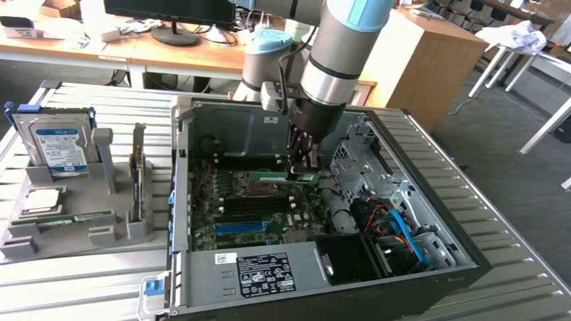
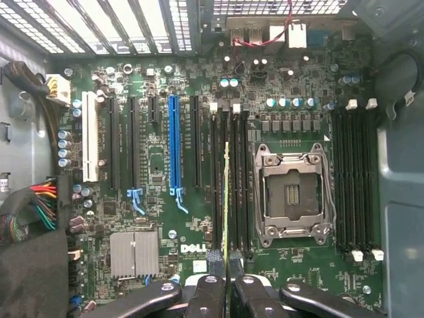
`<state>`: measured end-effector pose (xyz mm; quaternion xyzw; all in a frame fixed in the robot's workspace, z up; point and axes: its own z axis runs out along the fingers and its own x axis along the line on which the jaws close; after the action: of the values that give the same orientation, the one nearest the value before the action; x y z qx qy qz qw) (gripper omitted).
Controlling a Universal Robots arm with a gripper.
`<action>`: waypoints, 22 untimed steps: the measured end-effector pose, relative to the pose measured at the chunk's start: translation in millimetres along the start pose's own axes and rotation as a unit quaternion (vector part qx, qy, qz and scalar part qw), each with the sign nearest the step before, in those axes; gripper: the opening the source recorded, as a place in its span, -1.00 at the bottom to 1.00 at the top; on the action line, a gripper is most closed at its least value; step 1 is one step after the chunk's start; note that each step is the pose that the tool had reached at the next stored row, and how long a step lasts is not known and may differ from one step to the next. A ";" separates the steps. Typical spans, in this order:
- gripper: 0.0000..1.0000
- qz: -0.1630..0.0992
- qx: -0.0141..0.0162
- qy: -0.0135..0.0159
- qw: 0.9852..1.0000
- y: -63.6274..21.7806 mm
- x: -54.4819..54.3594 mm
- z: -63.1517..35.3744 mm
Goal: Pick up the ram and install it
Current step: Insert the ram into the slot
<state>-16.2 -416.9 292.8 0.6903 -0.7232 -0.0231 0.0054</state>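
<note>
Gripper (image 2: pixel 226 281): clenched on the ram, fingers (image 2: pixel 207 295) pressed to either face of the stick; in the exterior view it hangs from the arm inside the open computer case, over the motherboard.
Ram (image 2: pixel 226 199): thin green stick, seen edge-on in the wrist view, running out from between the fingers above the memory slots beside the processor socket; in the exterior view it shows as a green strip (image 1: pixel 283 176) lying level at the fingertips. Whether it has entered a slot cannot be told.
Memory slots (image 2: pixel 232 179): dark parallel channels with white end latches, just beside the socket; a second bank (image 2: pixel 354 185) lies on the socket's other side.
Processor socket (image 2: pixel 291 195): metal frame, open, gold contacts showing.
Motherboard (image 2: pixel 156 172): green, with a blue expansion slot (image 2: pixel 174 146), black slots, one white slot (image 2: pixel 91 139) and a silver heatsink (image 2: pixel 134 253).
Computer case (image 1: pixel 183 200): grey, lying on its side, open upward; a labelled power supply (image 1: pixel 263 273) at the near edge, blue and orange cables (image 1: pixel 406 234) toward the exterior view's right.
Arm (image 1: pixel 344 47): silver and pale blue, coming down from above.
Parts holder (image 1: pixel 71 231): grey, on the table at the exterior view's left, close beside the case; holds an upright hard drive (image 1: pixel 61 144), a square silver processor (image 1: pixel 40 200), another green stick (image 1: pixel 76 219) and a dark card standing on edge (image 1: pixel 138 167).
Table (image 1: pixel 80 274): slatted metal.
</note>
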 end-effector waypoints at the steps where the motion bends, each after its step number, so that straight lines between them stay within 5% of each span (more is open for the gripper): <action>1: -0.73 0.000 0.000 0.000 1.000 0.3 0.0 0.3; 22: -0.73 0.000 0.000 0.000 1.000 3.2 0.3 6.9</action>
<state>-19.7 -416.8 286.1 0.6902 -0.7232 -0.0232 0.0053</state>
